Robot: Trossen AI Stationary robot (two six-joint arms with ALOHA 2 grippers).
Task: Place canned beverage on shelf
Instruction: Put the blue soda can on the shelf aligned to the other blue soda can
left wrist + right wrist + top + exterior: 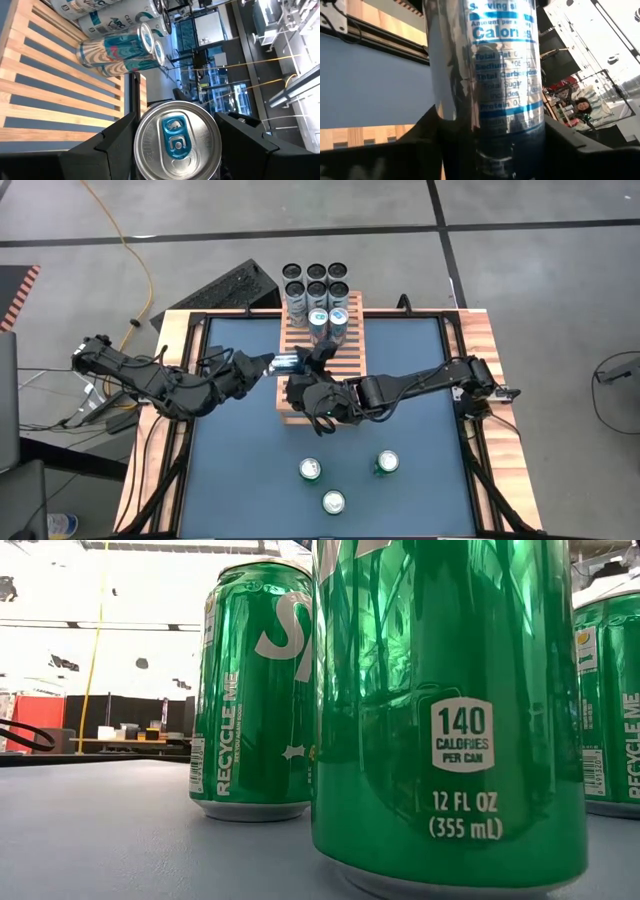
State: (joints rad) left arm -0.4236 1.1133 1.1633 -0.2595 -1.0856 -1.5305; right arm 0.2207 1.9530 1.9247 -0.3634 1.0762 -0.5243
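Note:
A silver can with a blue tab (288, 363) lies level in the air over the left edge of the wooden slatted shelf (345, 365), between my two grippers. My left gripper (272, 364) comes from the table's left and is shut on the can (177, 142). My right gripper (308, 372) comes from the right and is closed around the same can (485, 75). Two blue-topped cans (329, 318) stand at the shelf's far end. Three green cans (333, 502) stand on the blue table near the front. My left gripper pinches the can's side wall just below its top rim (142, 125) between its two fingers. The fingers come level from the table's left and lie along the can, whose top faces back toward the wrist. The can is lifted clear of the shelf. My right gripper has its two fingers (427, 132) against opposite sides of the can's label wall (445, 107). They lie across the can and come level from the table's right. The can is clear of the shelf.
Several dark-topped cans (316, 280) stand in a cluster on the shelf's far end. The green cans (450, 710) fill the low view. The table has a wooden border (170, 350); bare blue surface (230, 470) lies at the front left.

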